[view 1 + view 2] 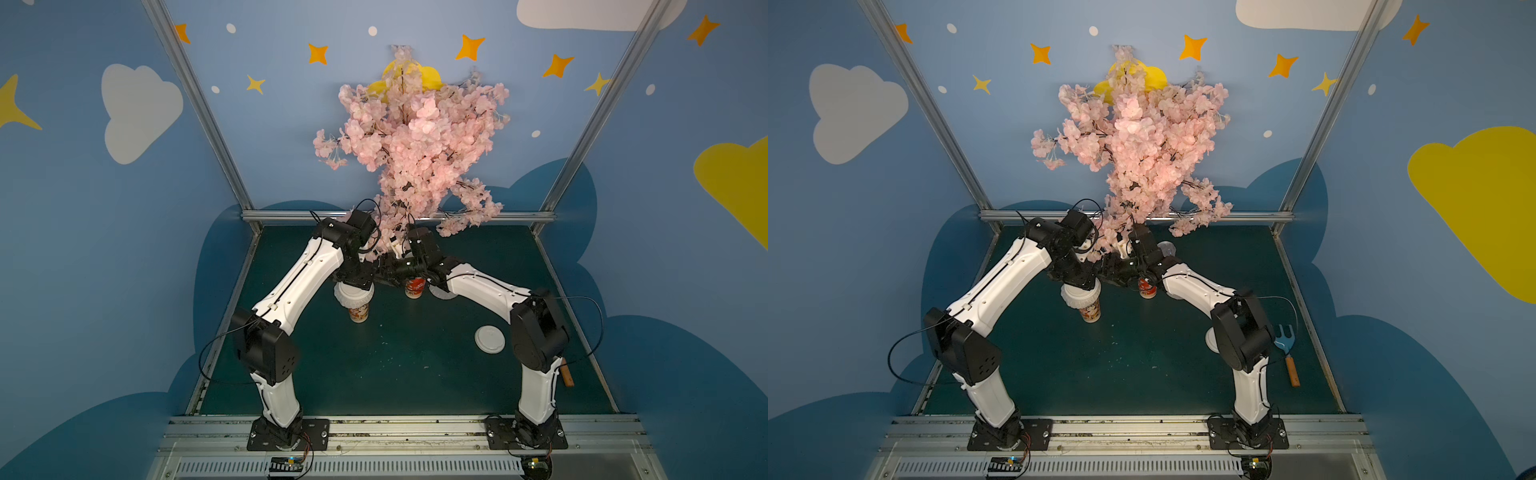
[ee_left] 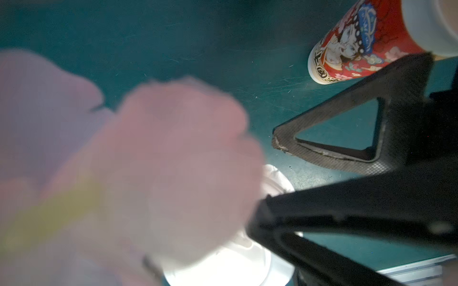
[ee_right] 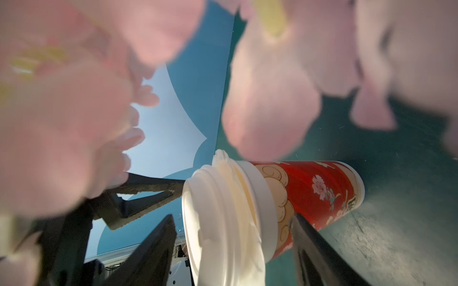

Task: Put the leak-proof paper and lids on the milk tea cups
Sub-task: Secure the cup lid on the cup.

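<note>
We have both arms reaching in under the pink blossom branch (image 1: pixel 415 145). The right pincer (image 3: pixel 233 218) stands with its jaws apart, one on each side of the top of the left milk tea cup (image 3: pixel 317 195). It is clamped on nothing that we can see, though one jaw looks very near the cup wall. On that cup the leak-proof paper (image 3: pixel 239 183) lies over the mouth, its crinkled edge showing from under a white lid (image 3: pixel 205 222). The left pincer (image 2: pixel 267 173) is also apart and empty, hanging just above the left milk tea cup (image 1: pixel 359 311). The right cup's mouth carries no fluted sheet yet. We judge the papering of the left cup all but done, so the step in hand is to get clear cleanly. We would draw each pincer straight up along the cup's axis, jaws wide, and swing away only once the fingertips are above the lid. A sideways brush on a scalloped edge could drag the sheet off centre or tip a tall, light cup. The blossoms blur much of both wrist views, so we trust the top views for clearance. A spare lid (image 1: pixel 490 339) lies well apart on the bench (image 1: pixel 395 374).
</note>
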### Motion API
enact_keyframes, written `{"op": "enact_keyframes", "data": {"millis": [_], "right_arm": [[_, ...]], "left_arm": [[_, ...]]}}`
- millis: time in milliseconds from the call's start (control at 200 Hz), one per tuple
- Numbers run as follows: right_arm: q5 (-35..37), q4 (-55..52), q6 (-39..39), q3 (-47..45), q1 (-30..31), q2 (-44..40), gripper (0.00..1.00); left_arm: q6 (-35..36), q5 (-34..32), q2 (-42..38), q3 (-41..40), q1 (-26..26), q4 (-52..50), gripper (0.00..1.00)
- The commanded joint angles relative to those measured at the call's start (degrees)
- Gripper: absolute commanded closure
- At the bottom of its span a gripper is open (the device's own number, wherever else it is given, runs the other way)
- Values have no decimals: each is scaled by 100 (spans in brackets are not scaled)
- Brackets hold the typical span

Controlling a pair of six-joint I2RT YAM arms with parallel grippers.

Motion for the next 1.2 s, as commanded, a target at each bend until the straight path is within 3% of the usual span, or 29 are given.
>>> {"op": "enact_keyframes", "data": {"millis": [0, 516, 651, 1197], "right_arm": [[-496, 468, 11, -43, 259, -494, 26], [-359, 460, -16, -215, 301, -638, 22], [-256, 398, -65, -254, 300, -720, 13], [128, 160, -158, -452, 242, -936, 13]], "left_arm": [[-20, 263, 43, -103, -94, 1142, 24], [127, 27, 287, 353, -4, 716, 24], [110, 17, 304, 420, -6, 638, 24], [141, 61, 499, 480, -5, 526, 23]]}}
